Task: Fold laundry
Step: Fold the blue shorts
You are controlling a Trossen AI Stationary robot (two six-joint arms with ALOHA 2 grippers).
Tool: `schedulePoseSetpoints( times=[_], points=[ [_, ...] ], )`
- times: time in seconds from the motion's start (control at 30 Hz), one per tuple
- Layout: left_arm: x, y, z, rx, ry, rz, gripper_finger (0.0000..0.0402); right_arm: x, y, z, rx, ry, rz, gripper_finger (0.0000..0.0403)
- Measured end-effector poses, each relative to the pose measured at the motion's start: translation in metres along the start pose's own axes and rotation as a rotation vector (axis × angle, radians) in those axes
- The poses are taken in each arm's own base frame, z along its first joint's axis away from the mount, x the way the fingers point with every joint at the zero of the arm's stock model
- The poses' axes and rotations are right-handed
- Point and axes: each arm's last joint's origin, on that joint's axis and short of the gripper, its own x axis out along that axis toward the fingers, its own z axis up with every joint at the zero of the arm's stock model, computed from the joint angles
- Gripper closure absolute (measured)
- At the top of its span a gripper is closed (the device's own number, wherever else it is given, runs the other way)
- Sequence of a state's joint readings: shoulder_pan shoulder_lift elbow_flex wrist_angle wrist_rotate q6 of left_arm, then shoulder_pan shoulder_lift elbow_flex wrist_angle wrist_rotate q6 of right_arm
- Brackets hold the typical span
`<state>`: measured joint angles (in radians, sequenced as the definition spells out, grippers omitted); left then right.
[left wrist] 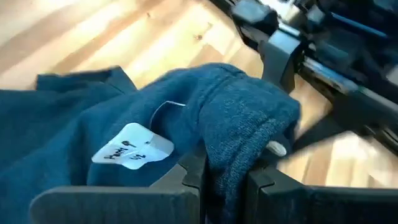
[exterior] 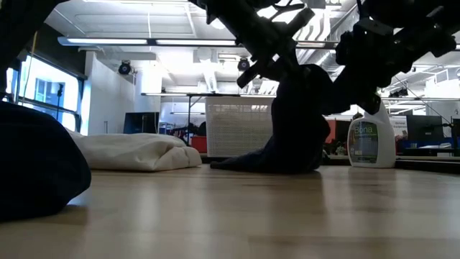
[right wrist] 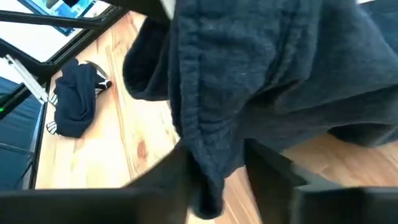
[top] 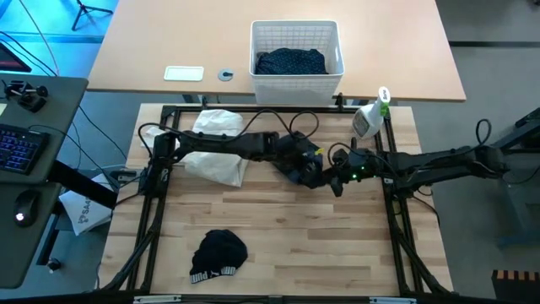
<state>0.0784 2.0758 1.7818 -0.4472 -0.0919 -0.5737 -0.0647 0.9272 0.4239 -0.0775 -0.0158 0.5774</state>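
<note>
Mid-table, toward the far side, the left arm holds up a dark blue garment (top: 297, 165) – the left end effector (left wrist: 225, 177) pinches its hem, the right end effector (right wrist: 217, 171) is closing on a fold – its tail dragging the table (top: 278, 245).

Ceiling lights (exterior: 108, 41) are glowing over a white-walled room, and daylight is coming through a window (exterior: 44, 93). A long table (exterior: 215, 94) is standing at the back. A keyboard (top: 21, 148) is glowing blue on a dark desk (top: 46, 89).

Wooden table (top: 278, 245): garments (top: 218, 253), spray bottle (top: 369, 118).
</note>
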Motion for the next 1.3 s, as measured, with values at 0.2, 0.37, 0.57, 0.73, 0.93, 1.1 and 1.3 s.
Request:
schedulePoseSetpoints(
  times=[0.2, 0.37, 0.57, 0.73, 0.93, 1.1, 1.3],
  points=[
    [-0.028, -0.011, 0.018, 0.119, 0.094, -0.02, 0.0365, -0.021, 0.015, 0.033, -0.074, 0.017, -0.091, 0.0388],
    [-0.08, -0.026, 0.044, 0.284, 0.155, -0.021, 0.0365, -0.076, 0.048, 0.089, -0.294, 0.048, -0.165, 0.0395],
    [-0.14, -0.044, 0.055, 0.455, 0.163, -0.187, 0.0365, -0.149, 0.085, 0.132, -0.475, 0.093, 0.048, 0.0395],
    [-0.166, -0.054, 0.05, 0.489, 0.154, -0.269, 0.0365, -0.176, 0.105, 0.149, -0.507, 0.069, 0.281, 0.0399],
    [-0.163, -0.048, 0.05, 0.669, 0.102, -0.07, 0.0365, -0.158, 0.096, 0.15, -0.66, 0.127, 0.124, 0.04],
    [-0.154, -0.028, 0.063, 0.781, 0.025, 0.322, 0.0365, -0.125, 0.07, 0.159, -0.732, 0.171, -0.39, 0.0401],
    [-0.157, -0.02, 0.068, 0.739, -0.031, 0.562, 0.0369, -0.112, 0.055, 0.166, -0.694, 0.196, -0.613, 0.0402]
  ],
)
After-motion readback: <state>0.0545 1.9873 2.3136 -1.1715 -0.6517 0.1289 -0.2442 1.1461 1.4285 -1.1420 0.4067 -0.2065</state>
